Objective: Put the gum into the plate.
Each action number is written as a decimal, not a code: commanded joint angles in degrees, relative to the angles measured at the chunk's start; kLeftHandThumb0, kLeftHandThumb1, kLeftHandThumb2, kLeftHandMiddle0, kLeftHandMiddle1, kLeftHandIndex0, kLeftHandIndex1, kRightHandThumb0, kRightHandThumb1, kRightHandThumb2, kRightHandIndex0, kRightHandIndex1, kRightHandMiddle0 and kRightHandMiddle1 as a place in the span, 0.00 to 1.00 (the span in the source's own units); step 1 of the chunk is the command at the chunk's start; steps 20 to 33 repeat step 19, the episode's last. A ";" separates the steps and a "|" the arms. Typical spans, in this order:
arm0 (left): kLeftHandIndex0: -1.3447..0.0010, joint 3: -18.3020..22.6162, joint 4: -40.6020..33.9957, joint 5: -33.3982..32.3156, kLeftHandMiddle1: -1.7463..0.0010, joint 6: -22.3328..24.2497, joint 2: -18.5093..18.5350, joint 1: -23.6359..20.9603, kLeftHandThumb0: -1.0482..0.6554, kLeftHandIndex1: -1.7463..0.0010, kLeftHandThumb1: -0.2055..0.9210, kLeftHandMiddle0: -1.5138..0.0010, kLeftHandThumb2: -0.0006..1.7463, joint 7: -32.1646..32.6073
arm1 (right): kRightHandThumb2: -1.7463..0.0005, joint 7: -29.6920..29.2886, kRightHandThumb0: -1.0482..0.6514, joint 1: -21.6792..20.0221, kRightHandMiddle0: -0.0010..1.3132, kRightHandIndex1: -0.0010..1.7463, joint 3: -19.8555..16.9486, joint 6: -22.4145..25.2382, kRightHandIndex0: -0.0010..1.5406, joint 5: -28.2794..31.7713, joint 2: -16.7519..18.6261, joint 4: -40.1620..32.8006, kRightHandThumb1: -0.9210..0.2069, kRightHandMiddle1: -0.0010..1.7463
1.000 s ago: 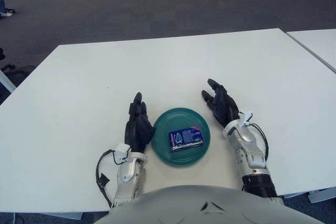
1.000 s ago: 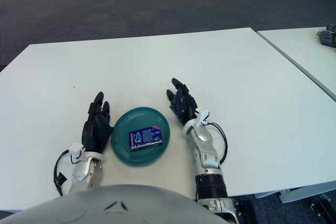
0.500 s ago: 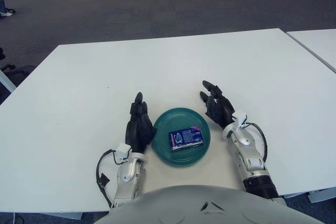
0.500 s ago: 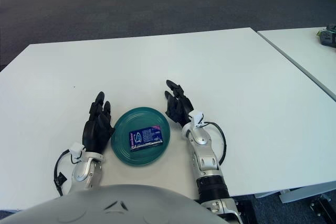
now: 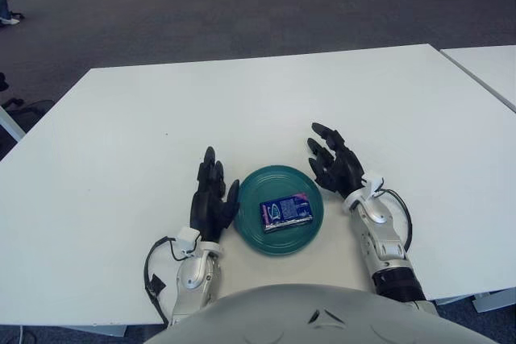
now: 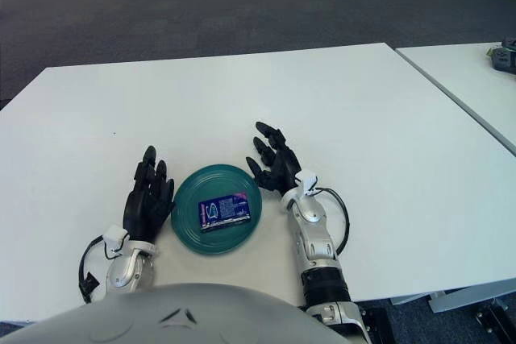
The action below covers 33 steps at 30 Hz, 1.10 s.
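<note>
Already in place: gum (image 5: 285,212), a small flat blue pack, lying label-up near the middle of the plate (image 5: 250,235). Likely light and stiff, a cardboard or foil packet with slick faces; probably no danger of breakage, though apt to skid on the smooth green dish if nudged. Best taken, if needed again, by pinching the two long edges rather than the glossy top. Just left of the plate: left hand (image 5: 213,200), fingers spread and relaxed, holding nothing, close to the rim and clear of the pack. Just right of the plate, toward its far side: right hand (image 5: 336,168), fingers also spread, empty, apart from the pack. Beneath the plate: white table (image 5: 121,142). Judged done, with nothing left to lift.
</note>
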 commanded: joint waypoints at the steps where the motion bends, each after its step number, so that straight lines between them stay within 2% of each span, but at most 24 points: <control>1: 1.00 -0.03 1.95 0.34 1.00 3.02 -1.30 2.63 0.10 1.00 0.96 1.00 0.06 0.87 | 0.56 -1.61 0.32 2.33 0.00 0.01 -0.17 2.60 0.18 -1.16 -0.04 3.79 0.49 0.42; 9: 1.00 -0.06 1.77 0.00 1.00 3.00 -1.47 2.88 0.10 1.00 0.97 1.00 0.05 0.47 | 0.57 -2.48 0.31 3.24 0.00 0.01 0.27 2.38 0.21 -2.37 -0.21 2.66 0.44 0.44; 15: 1.00 0.00 1.95 -0.20 1.00 3.04 -1.56 2.90 0.10 1.00 0.98 1.00 0.05 0.37 | 0.54 -2.02 0.36 3.65 0.00 0.02 0.07 4.30 0.24 -1.12 0.06 1.70 0.48 0.47; 19: 1.00 0.01 2.17 -0.34 1.00 2.96 -1.79 2.89 0.09 1.00 0.98 1.00 0.05 0.46 | 0.53 -2.40 0.38 4.63 0.00 0.01 0.23 7.90 0.21 -0.28 0.46 -0.81 0.50 0.40; 33: 1.00 0.01 2.17 -0.34 1.00 2.96 -1.79 2.89 0.09 1.00 0.98 1.00 0.05 0.46 | 0.53 -2.40 0.38 4.63 0.00 0.01 0.23 7.90 0.21 -0.28 0.46 -0.81 0.50 0.40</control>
